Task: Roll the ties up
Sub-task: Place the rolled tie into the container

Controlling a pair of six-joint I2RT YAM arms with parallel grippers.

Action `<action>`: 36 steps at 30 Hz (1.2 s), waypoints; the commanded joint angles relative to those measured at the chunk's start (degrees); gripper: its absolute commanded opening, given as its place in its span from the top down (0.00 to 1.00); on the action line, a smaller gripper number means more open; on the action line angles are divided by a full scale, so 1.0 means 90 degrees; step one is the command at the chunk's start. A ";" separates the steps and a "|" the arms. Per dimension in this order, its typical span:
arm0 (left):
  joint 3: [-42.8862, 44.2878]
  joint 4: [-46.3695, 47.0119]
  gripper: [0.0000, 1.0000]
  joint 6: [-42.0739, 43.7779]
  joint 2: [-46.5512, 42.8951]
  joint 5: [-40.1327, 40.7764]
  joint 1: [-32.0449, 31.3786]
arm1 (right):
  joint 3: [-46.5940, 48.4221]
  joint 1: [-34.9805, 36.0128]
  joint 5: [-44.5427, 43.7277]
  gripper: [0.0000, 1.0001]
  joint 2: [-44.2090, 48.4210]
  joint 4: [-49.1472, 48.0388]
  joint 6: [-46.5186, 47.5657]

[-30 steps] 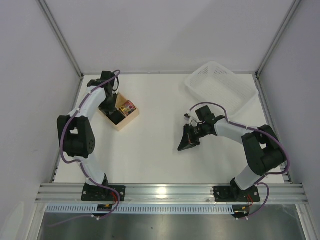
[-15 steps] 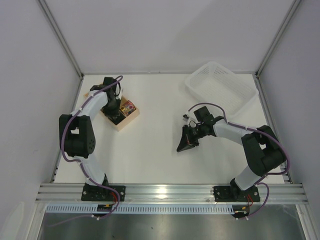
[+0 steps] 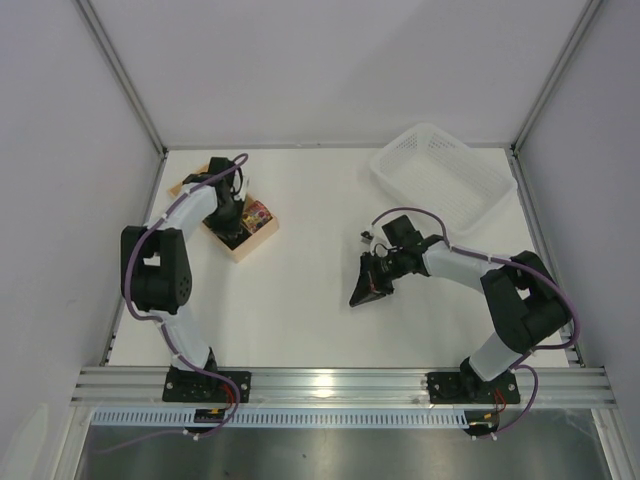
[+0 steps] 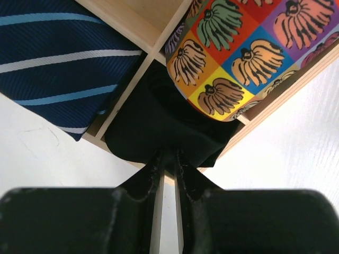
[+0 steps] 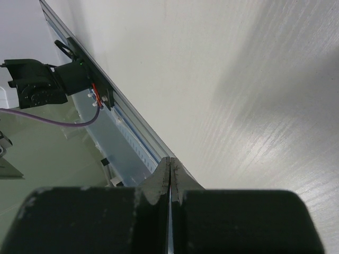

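Black tie [image 4: 153, 124], bunched in box [image 4: 127, 21], axis unclear, in left end effector [image 4: 168, 159]

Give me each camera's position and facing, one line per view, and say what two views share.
Top external: overhead, behind the bases, looking down on the table; left arm and right arm show whole.
Left wrist: on the left arm, facing the wooden box; left gripper shut on the black tie.
Right wrist: on the right arm, facing across the table to the near rail; right gripper shut.
Shared: top external and left wrist both show the wooden box.
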State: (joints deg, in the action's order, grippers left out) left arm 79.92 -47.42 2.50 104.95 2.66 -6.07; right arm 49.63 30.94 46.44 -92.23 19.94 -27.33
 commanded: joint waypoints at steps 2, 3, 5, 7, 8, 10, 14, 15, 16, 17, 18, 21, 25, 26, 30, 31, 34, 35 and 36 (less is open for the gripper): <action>0.0123 0.0181 0.83 -0.0043 0.0107 -0.0207 -0.0078 | -0.0026 0.0078 -0.0120 1.00 0.0150 -0.0204 -0.0107; 0.0153 0.0152 0.83 -0.0053 0.0049 -0.0062 -0.0088 | -0.0045 0.0097 -0.0130 1.00 0.0150 -0.0214 -0.0146; 0.0202 0.0083 0.83 -0.0131 -0.0059 0.0027 -0.0107 | -0.0094 0.0136 -0.0140 1.00 0.0159 -0.0253 -0.0166; 0.0173 0.0044 0.80 -0.0238 -0.0322 0.0115 -0.0146 | -0.0133 0.0166 -0.0159 1.00 0.0159 -0.0302 -0.0215; 0.0153 0.0054 0.77 -0.0239 -0.0429 0.0144 -0.0166 | -0.0143 0.0176 -0.0159 1.00 0.0150 -0.0350 -0.0244; 0.0124 0.0083 0.76 -0.0403 -0.0693 0.0135 -0.0244 | -0.0143 0.0214 -0.0179 1.00 0.0140 -0.0399 -0.0303; 0.0007 0.0093 0.72 -0.0493 -0.0938 0.0135 -0.0420 | -0.0055 0.0283 -0.0199 1.00 0.0062 -0.0448 -0.0352; -0.0013 0.0122 0.72 -0.0503 -0.0967 0.0106 -0.0449 | -0.0055 0.0302 -0.0208 1.00 0.0052 -0.0448 -0.0361; -0.0042 0.0132 0.71 -0.0532 -0.0967 0.0018 -0.0459 | -0.0045 0.0312 -0.0218 1.00 0.0052 -0.0448 -0.0362; -0.0071 0.0103 0.72 -0.0551 -0.0929 -0.0002 -0.0459 | -0.0055 0.0341 -0.0237 1.00 0.0052 -0.0458 -0.0381; -0.0062 0.0083 0.75 -0.0542 -0.0899 -0.0041 -0.0469 | -0.0055 0.0371 -0.0257 1.00 0.0052 -0.0468 -0.0400; -0.0110 0.0112 0.82 -0.0513 -0.0753 -0.0158 -0.0546 | -0.0055 0.0400 -0.0277 1.00 0.0042 -0.0488 -0.0430; -0.0042 0.0083 0.89 -0.0493 -0.0490 -0.0207 -0.0644 | -0.0065 0.0429 -0.0325 1.00 0.0042 -0.0536 -0.0498; -0.0023 0.0083 0.90 -0.0503 -0.0402 -0.0140 -0.0644 | -0.0065 0.0430 -0.0335 1.00 0.0042 -0.0556 -0.0498; 0.0095 0.0044 0.92 -0.0367 -0.0099 -0.0042 -0.0654 | -0.0084 0.0478 -0.0384 1.00 0.0052 -0.0585 -0.0567; 0.0153 -0.0004 0.92 -0.0347 -0.0021 0.0036 -0.0645 | -0.0094 0.0488 -0.0394 1.00 0.0071 -0.0576 -0.0576; 0.0183 0.0005 0.94 -0.0298 0.0165 0.0339 -0.0644 | -0.0143 0.0498 -0.0472 1.00 0.0140 -0.0575 -0.0615; 0.0183 0.0024 0.94 -0.0298 0.0185 0.0378 -0.0644 | -0.0162 0.0508 -0.0501 1.00 0.0179 -0.0585 -0.0615; 0.0192 0.0025 0.94 -0.0298 0.0243 0.0553 -0.0644 | -0.0191 0.0508 -0.0521 1.00 0.0208 -0.0585 -0.0635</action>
State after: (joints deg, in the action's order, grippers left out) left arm 80.05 -48.14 -1.10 105.38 3.51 -11.90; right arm 48.49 35.14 42.96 -92.23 15.92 -32.18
